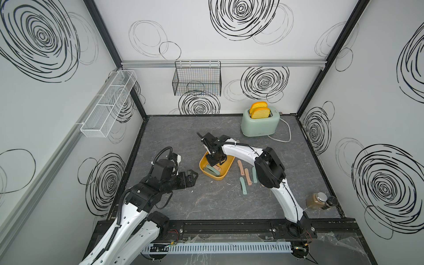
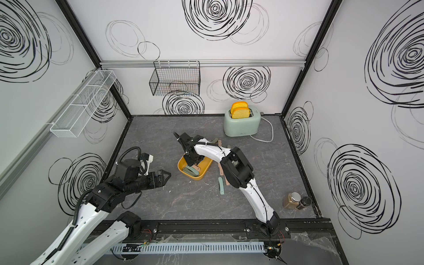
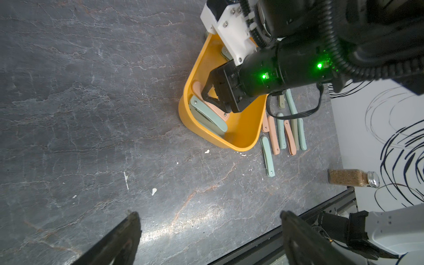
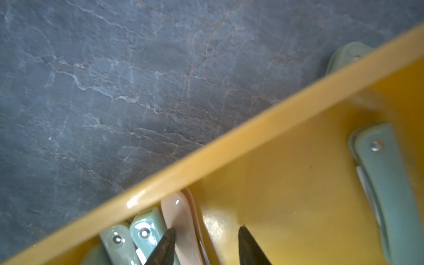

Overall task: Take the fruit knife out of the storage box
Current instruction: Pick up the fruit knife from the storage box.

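The right end effector reaches down into the storage box, near the table centre, fingers half apart astride a pale pink folded fruit knife lying against the box's 9 o'clock wall; whether they grip it, I cannot tell. Glossy and slim, packed beside green knives, it could slip or drag neighbours. The left end effector hangs wide open at 8 o'clock.

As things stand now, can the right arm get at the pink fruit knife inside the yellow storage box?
Probably yes. The right gripper is already down inside the storage box, its fingertips straddling the pink fruit knife; nothing lies over that knife, though green knives crowd one side.
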{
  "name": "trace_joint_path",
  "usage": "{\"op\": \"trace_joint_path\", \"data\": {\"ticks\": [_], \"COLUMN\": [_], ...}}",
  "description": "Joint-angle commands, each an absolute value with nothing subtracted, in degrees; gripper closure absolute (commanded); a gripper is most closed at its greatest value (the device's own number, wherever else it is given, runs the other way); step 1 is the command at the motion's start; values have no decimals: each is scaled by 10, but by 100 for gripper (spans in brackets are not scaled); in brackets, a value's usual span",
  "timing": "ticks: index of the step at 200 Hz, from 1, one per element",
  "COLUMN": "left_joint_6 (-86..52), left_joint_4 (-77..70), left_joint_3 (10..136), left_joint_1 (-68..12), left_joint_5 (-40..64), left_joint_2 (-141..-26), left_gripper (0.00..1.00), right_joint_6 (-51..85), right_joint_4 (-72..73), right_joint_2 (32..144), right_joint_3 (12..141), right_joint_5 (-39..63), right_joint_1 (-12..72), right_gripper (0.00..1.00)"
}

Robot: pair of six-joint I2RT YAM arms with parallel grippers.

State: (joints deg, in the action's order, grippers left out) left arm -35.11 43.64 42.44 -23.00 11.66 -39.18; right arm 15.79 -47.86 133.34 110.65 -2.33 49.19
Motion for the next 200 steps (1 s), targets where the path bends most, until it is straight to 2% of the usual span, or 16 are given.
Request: {"op": "trace_joint_path", "data": {"ticks": [1, 43, 84, 115, 200], "left_joint_6": [-340, -337, -334, -333, -334], "left_joint_4": [427, 412, 404, 404, 380], "left_joint_3": [422, 416, 416, 417, 434], "left_joint_1": [-223, -218, -216, -214, -214], "left_joint_5": [117, 127, 133, 134, 150], "left_joint_2": [-399, -409, -416, -418, -446], "left_gripper": [2, 2, 2, 2, 2], "right_joint_6": [152, 151, 148, 148, 159], "right_joint_4": [-490, -483, -489, -501, -571], "right_joint_2": [1341, 1331, 1332, 1336, 1330], "right_joint_3": [1079, 1056, 1060, 1081, 1211], "right_joint_5": [-31, -34, -39, -40, -20], "right_joint_1": [495, 495, 493, 488, 450], "right_gripper": [53, 54, 71, 79, 80]}}
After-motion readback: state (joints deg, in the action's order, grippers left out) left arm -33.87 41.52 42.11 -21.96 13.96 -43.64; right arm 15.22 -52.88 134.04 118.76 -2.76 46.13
